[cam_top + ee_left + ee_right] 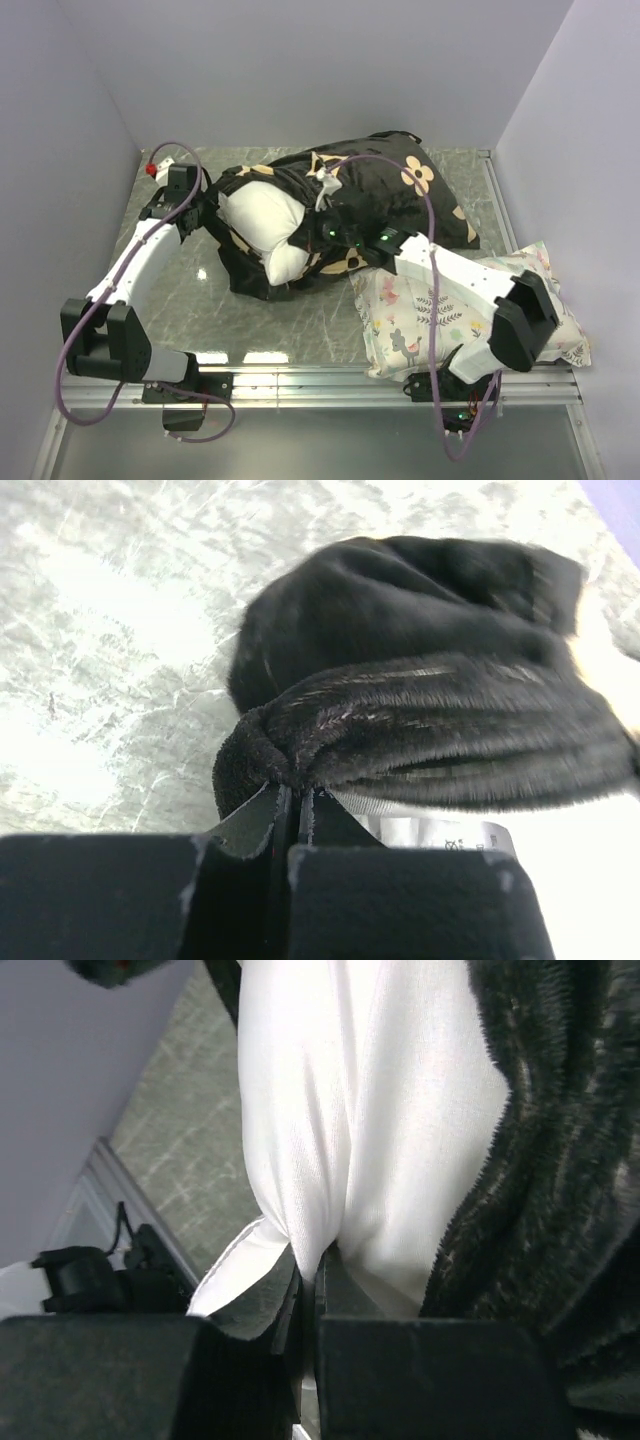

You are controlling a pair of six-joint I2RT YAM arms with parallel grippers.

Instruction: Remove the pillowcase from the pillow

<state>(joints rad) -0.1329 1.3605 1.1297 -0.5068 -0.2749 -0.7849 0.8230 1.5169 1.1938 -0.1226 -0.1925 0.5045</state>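
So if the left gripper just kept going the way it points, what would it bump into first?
The pillowcase. The left gripper is shut on a bunched fold of it, so there is no gap at all. Behind that fold probably comes the pillow, but depth is hard to judge.

pillowcase [400,190]: black cloth, soft and furry, with short fuzzy hairs that catch a little light
pillow [262,215]: white cloth, thin and smooth, a bit silky
flower pillow [440,310]: white printed cloth, smooth, not shiny
table [190,290]: grey-green top that looks like marble stone, smooth, a little glossy
rail [320,385]: silver metal, shiny
left gripper [292,798]: black, dull, looks like hard plastic, scuffed edges
cable [430,210]: purple, smooth, looks rubbery
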